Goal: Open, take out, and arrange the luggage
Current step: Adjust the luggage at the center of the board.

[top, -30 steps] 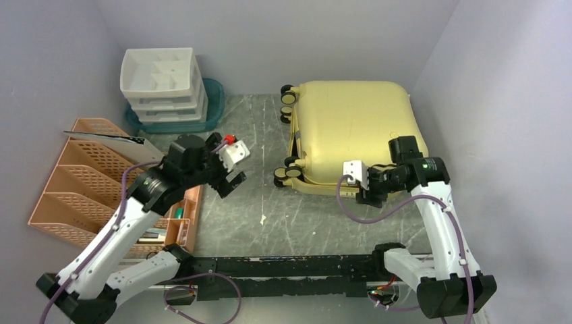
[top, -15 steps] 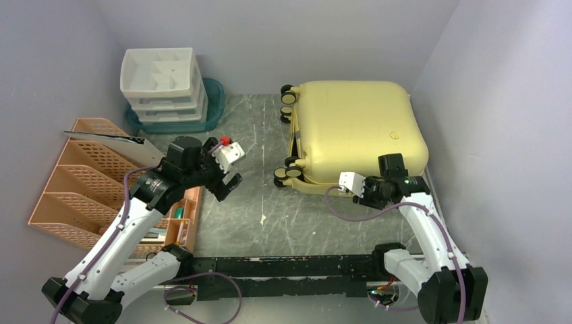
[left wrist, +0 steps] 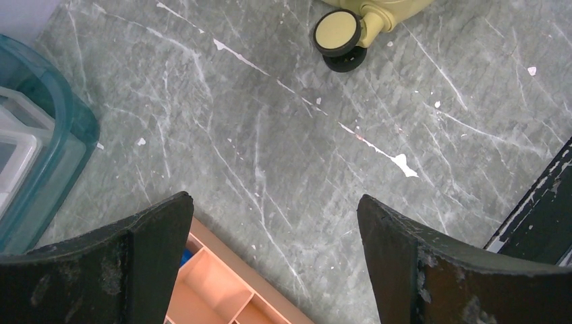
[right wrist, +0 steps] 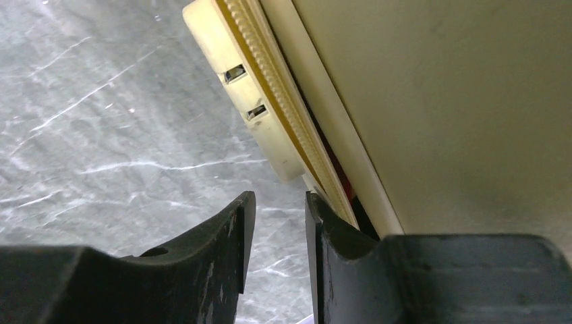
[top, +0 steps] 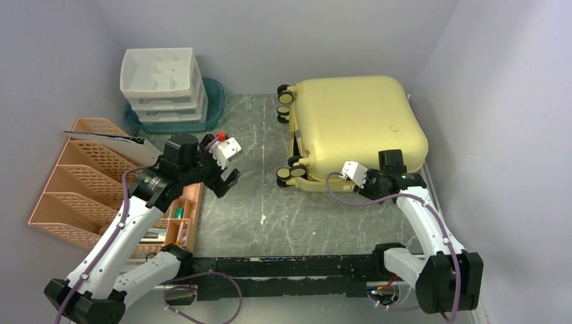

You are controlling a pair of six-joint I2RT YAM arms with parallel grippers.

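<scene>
The pale yellow luggage (top: 354, 121) lies flat and closed at the back right, its wheels (top: 289, 174) facing left. My right gripper (top: 364, 187) is low at its front edge. In the right wrist view the jaws (right wrist: 280, 199) stand a narrow gap apart with only table showing between them. The right finger (right wrist: 337, 236) presses against the seam of the shell (right wrist: 438, 101), just below the yellow handle (right wrist: 256, 94). My left gripper (top: 226, 183) hovers wide open over the table left of centre, empty (left wrist: 273, 202), with one luggage wheel (left wrist: 337, 34) ahead of it.
A white drawer unit (top: 162, 81) stands on a teal tray (top: 214, 101) at the back left. An orange file rack (top: 81, 175) and an orange organiser tray (top: 182, 216) line the left side. The right wall runs close beside the luggage.
My right gripper dropped to the luggage's front edge and its jaws narrowed. The luggage shifted slightly back and left. My left arm drew back a little to the left, still open.
</scene>
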